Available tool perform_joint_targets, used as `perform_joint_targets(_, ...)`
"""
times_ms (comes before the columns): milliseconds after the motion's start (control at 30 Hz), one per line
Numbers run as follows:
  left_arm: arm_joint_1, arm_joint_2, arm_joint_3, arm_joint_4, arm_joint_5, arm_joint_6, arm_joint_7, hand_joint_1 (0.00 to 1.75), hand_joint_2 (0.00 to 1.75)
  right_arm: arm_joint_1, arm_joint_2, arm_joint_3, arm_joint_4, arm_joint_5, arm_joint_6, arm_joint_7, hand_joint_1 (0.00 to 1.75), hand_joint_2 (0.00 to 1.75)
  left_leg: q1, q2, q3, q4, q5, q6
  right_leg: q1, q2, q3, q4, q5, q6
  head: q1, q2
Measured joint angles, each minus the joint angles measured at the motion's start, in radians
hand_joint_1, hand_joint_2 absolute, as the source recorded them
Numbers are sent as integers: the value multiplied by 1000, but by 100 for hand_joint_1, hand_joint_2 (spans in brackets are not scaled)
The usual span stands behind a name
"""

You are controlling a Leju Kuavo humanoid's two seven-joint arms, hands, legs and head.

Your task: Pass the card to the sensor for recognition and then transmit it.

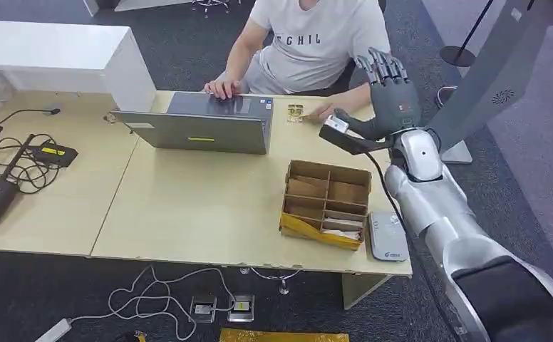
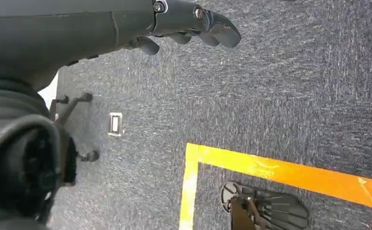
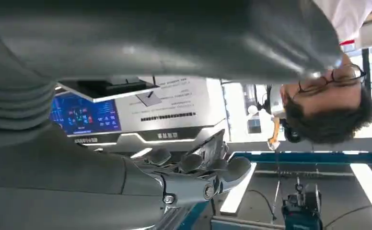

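Card, small yellowish point(image 1: 296, 113), lies on beige counter point(image 1: 188, 206) by person's hand; right hand point(image 1: 391, 89) raised, fingers spread empty, handover apparently done

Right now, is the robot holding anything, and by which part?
Left hand holds nothing. Right hand is raised, fingers spread; a small pale thing sits at its thumb, but a hold cannot be told.

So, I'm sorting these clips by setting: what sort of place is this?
Probably an office or lab demo area: a person works at a laptop on a desk, with carpet flooring and an orange-taped floor zone.
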Motion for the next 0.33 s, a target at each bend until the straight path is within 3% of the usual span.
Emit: perform_joint_targets(333,2,3,-9,0,3,0,0,0,0,-124,-79,-53,48,-92,-18,-103,0,0,0,0,0,0,0,0,0,0,0,0,0,0,0,0)
